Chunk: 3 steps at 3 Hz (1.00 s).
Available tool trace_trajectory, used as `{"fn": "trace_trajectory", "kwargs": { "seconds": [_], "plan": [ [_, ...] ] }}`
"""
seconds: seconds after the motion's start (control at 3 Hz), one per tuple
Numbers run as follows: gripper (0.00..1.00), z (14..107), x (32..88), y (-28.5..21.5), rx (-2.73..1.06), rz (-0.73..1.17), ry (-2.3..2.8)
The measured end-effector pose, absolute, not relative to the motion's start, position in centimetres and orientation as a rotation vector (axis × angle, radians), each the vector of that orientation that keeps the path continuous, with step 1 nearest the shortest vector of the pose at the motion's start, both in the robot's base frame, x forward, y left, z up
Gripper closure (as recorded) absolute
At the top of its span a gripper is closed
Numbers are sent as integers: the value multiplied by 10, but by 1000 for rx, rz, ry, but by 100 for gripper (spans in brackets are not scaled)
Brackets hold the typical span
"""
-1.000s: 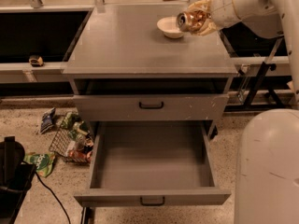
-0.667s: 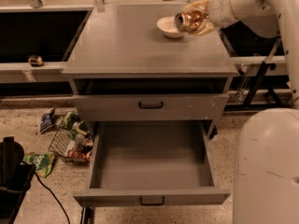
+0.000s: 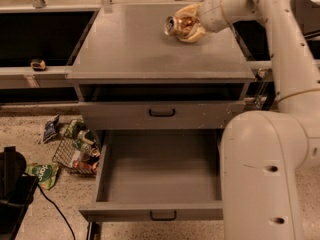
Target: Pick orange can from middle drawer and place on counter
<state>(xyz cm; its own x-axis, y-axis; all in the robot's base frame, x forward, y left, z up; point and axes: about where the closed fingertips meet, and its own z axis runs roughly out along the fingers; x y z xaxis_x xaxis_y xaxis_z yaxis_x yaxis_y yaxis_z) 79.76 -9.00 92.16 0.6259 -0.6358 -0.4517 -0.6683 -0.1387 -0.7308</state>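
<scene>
One hand [image 3: 188,29] pinches the orange can [image 3: 176,25] — over the counter [image 3: 130,49] (middle drawer [image 3: 160,176] open).

**Light, general.** Dim, warm, yellowish cast; light falls from overhead.

**Gripper** [image 3: 192,24]: over the far right part of the counter [image 3: 135,49], clasping the orange can [image 3: 176,25]. Small bright glints on the can's silver end and copper side.

**Below the jaws.** The counter's matte top is evenly lit with a faint sheen and no hard shadows. A deep black shadow band [image 3: 160,92] lies under its front overhang.

**Further below the jaws.** The floor of the middle drawer [image 3: 160,174] is in soft shade, darker toward its back.

**Left of the jaws.** The black panels [image 3: 45,34] are almost featureless.

**Right of the jaws.** The pale arm [image 3: 280,49] is the brightest surface.
</scene>
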Motion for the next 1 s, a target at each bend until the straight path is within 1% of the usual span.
{"fn": "trace_trajectory", "kwargs": {
  "seconds": [0.33, 0.67, 1.0],
  "plan": [
    [100, 907, 797, -63, -1838, 147, 1064],
    [82, 895, 795, -45, -1837, 233, 1084],
    [58, 886, 798, -34, -1827, 280, 1116]
  ]
}}
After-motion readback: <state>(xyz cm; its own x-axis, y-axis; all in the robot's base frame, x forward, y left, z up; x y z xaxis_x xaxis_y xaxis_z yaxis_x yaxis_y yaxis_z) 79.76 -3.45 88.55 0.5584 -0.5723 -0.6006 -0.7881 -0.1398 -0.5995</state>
